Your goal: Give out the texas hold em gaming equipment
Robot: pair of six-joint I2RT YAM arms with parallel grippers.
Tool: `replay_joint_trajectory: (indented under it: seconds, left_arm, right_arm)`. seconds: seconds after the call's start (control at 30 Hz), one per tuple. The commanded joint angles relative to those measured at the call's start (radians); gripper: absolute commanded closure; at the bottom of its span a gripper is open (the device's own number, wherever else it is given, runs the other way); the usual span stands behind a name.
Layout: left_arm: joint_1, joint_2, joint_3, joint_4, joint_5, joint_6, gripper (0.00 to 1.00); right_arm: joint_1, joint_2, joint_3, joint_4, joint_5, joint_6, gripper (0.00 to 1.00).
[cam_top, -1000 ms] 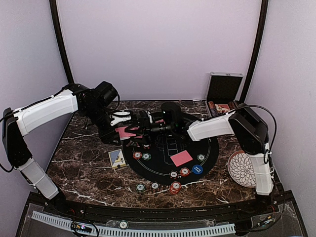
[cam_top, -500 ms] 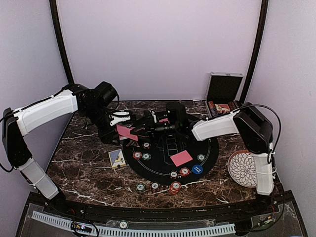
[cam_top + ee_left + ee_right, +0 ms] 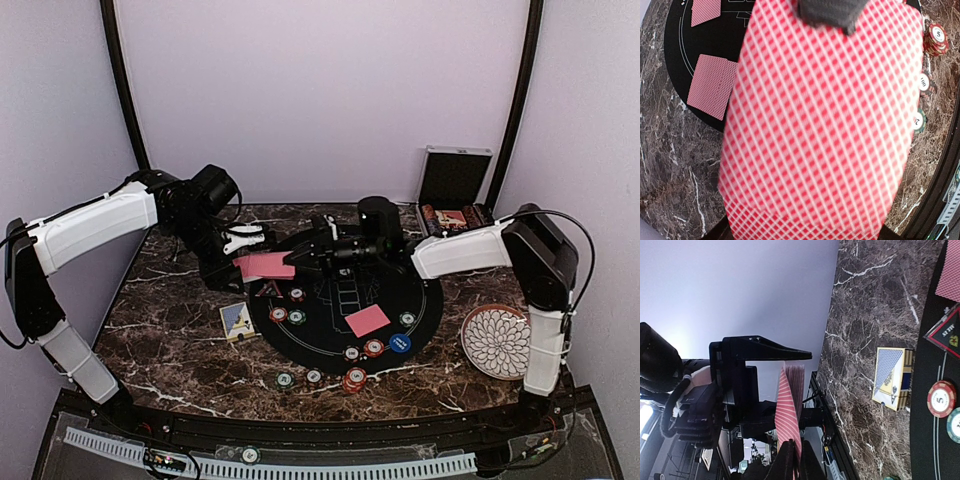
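Observation:
My left gripper hovers over the mat's far-left edge, shut on a deck of red-backed cards. My right gripper is shut on the top card, which is partly drawn off the deck and fills the left wrist view. The black tip of a right finger shows at that card's far edge. Another red card lies face down on the black round mat. Striped chips, a blue button and a red chip stack lie near the mat's front. A triangular marker lies at the mat's left.
A blue and yellow card box lies on the marble left of the mat. The white patterned plate is at the right edge. The open silver case stands at the back right. Two more cards lie under the left gripper.
The right gripper has shut on the top card and drawn back to the right, sliding that card partly off the deck. The left arm has held still.

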Motion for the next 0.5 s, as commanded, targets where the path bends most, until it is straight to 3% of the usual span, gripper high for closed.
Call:
replay_joint_trajectory:
  seconds: [0.0,0.27,0.47]
  left_arm:
    - [0.002,-0.036,-0.001,0.003,0.002,0.011,1.00]
    - [0.004,-0.036,0.000,0.002,0.003,0.012,1.00]
    - [0.003,-0.031,0.009,-0.006,0.007,0.013,1.00]
  right_arm:
    - [-0.061,-0.086,-0.063,-0.053,-0.015,-0.065,0.95]
    - [-0.169,-0.183,-0.239,-0.101,-0.050,-0.130,0.97]
    - [-0.232,-0.222,-0.303,-0.256,-0.051,-0.265,0.99]
